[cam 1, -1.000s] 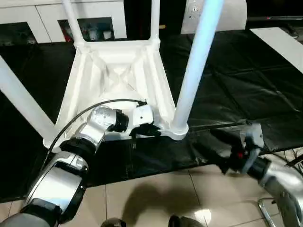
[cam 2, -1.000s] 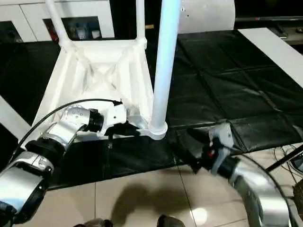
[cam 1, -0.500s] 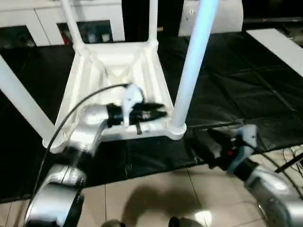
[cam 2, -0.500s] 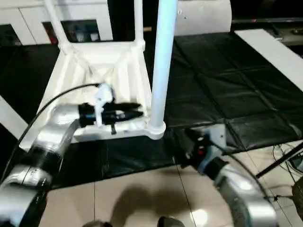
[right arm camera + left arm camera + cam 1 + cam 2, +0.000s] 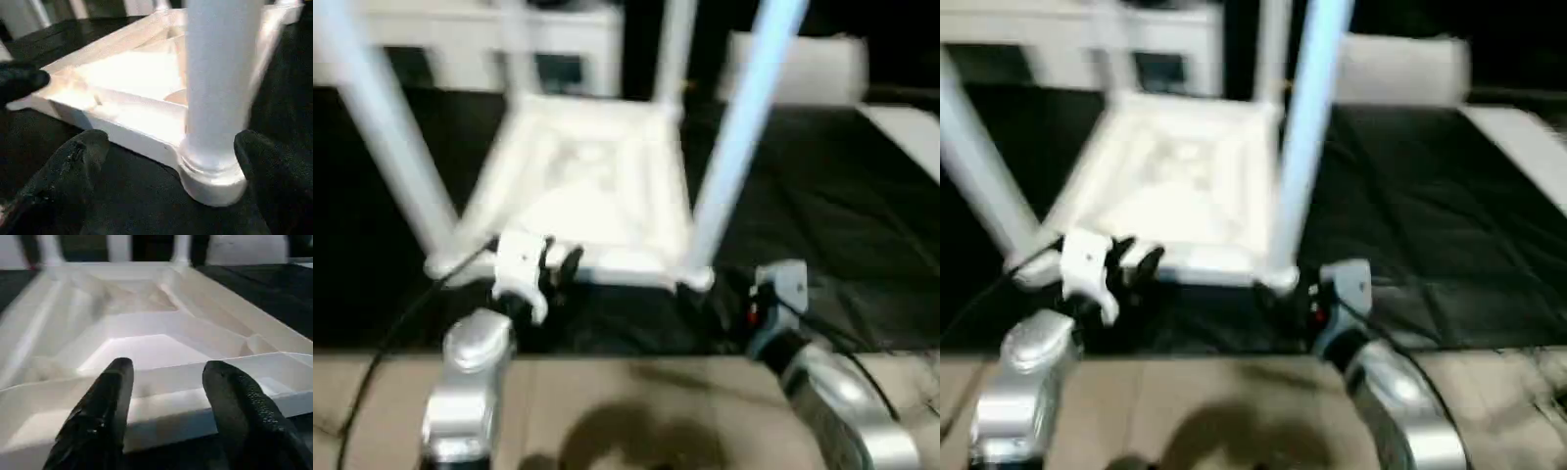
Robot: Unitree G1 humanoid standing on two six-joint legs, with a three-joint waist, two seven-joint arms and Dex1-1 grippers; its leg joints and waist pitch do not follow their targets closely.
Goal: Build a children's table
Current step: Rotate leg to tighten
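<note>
Upturned children's table (image 5: pixel 592 186) on black mat (image 5: pixel 822 196), left gripper (image 5: pixel 166 396) released at its near rim, right gripper (image 5: pixel 171 161) spread wide around corner leg (image 5: pixel 220 83)

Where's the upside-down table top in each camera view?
Left eye: table top, centre.
Right eye: table top, left of centre.
Left wrist: just beyond the left gripper.
Right wrist: beyond the right gripper, which flanks a leg.
Shared landmark: ribbed underside.

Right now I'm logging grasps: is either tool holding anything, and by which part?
Nothing is held. The left tool is open before the near edge of the table top; the right tool is open around the base of a leg.
</note>
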